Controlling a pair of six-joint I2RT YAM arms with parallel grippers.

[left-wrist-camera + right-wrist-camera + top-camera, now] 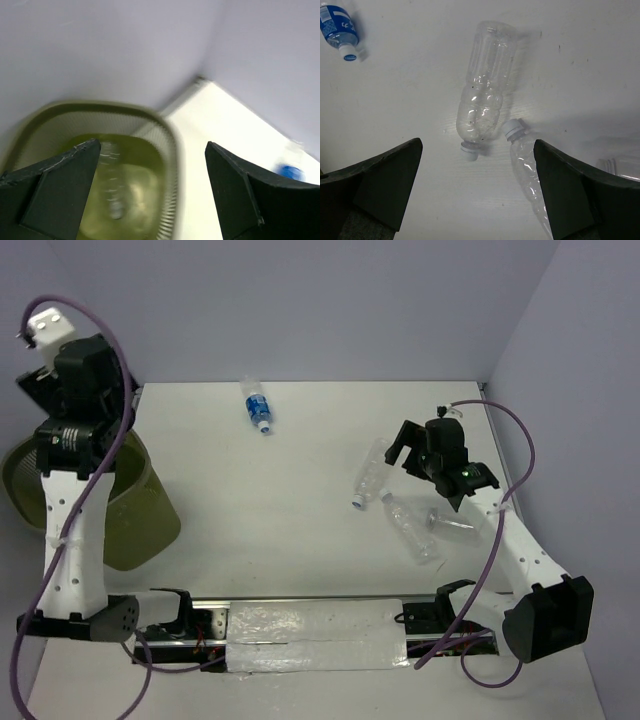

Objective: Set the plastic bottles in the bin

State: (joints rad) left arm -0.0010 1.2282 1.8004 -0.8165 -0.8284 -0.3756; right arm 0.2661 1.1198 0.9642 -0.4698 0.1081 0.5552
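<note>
Plastic bottles [482, 85] lie on the table [300, 540] beneath the right gripper [477, 144], its wide-open fingers well above them and straddling none. The left gripper [152, 146] gapes empty over the bin [150, 525].

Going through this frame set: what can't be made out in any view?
1. Left wrist view: motion blur smears the bin; the bottle in it shows no cap or label.
2. Top view: the left arm covers most of the bin's inside.
3. Right wrist view: the frame edge and a finger cut off the third clear bottle; the top-left corner crops the blue-labelled bottle.
</note>
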